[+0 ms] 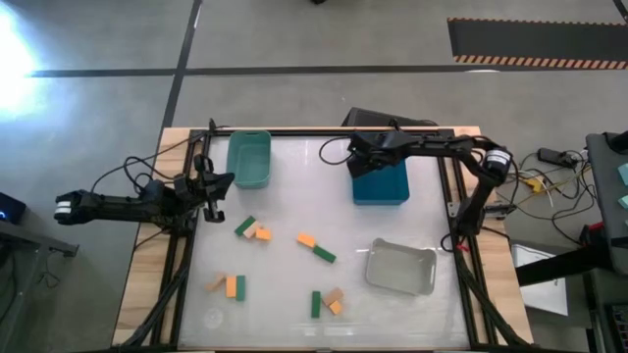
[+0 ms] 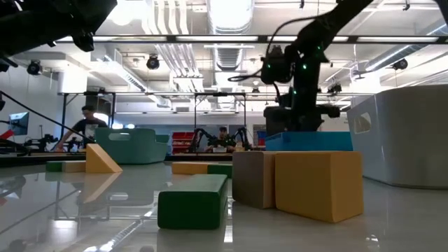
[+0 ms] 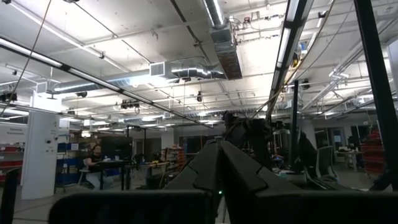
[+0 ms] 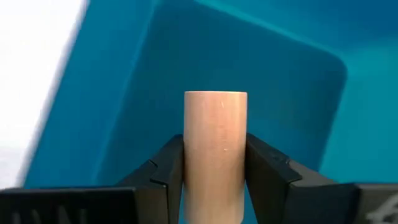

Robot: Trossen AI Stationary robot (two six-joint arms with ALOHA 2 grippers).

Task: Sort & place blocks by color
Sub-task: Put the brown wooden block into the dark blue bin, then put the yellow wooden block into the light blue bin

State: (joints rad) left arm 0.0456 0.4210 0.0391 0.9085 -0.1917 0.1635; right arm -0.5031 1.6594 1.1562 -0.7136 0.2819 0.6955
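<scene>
My right gripper (image 1: 359,157) hovers over the blue bin (image 1: 381,182) at the table's far side, shut on a pale tan block (image 4: 215,118). The wrist view looks down past that block into the blue bin (image 4: 186,56). My left gripper (image 1: 218,186) waits at the table's left edge near the teal bin (image 1: 248,159), its fingers (image 3: 205,168) shut and touching nothing. Orange, green and tan blocks lie flat on the table: a left group (image 1: 252,230), a middle pair (image 1: 316,246), a near-left group (image 1: 229,285) and a near group (image 1: 327,300). My right gripper holds the tan block by its two long sides (image 4: 215,155), pinched between both fingers (image 4: 168,165). The block's free end (image 4: 215,99) sticks out past the fingertips. It is lifted clear, above the inside of the blue bin.
A gray bin (image 1: 400,267) sits on the table's right, near side. In the low view a green block (image 2: 193,199), a tan block (image 2: 252,178) and an orange block (image 2: 318,185) stand close to the camera. People show in the room beyond the table.
</scene>
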